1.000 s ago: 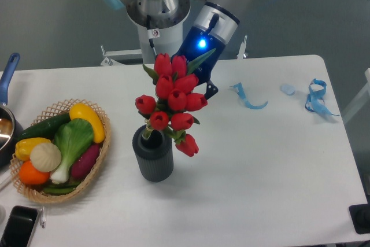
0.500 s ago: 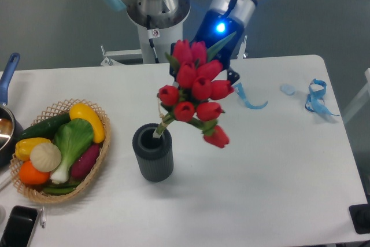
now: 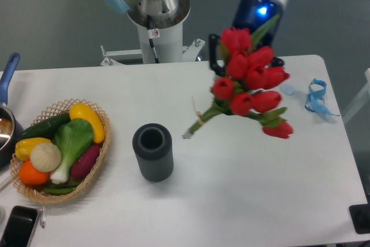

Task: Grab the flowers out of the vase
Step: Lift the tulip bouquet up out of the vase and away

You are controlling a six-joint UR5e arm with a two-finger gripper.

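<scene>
We see the bunch of red tulip buds with green leaves and bound green stems (image 3: 250, 88) hanging in the air, up and to the right of the short dark grey ribbed cylinder vase (image 3: 153, 152), well apart from it. The round mouth of the vase shows dark, with no stem in it, so we judge the lifting out done and the carrying away in hand. The long axis of the bunch runs on a slant: the bound stem end points down and left towards the vase, and the buds fan up and right.

The fingers (image 3: 243, 56) sit behind the buds, below the blue-lit wrist, and the flowers hide most of them. We judge them closed on the bunch, since nothing else bears it, but the contact itself we cannot see.

Around them on the white counter (image 3: 231, 201): a woven wicker basket of colourful toy vegetables (image 3: 58, 148) lies left of the vase, and thin blue ribbon pieces (image 3: 315, 98) lie at the far right, near the buds. A dark phone (image 3: 17, 227) lies at the lower left. Nothing stands between the bunch and the open counter below it; the drooping lowest bud could brush the counter if the bunch came down at this tilt.
</scene>
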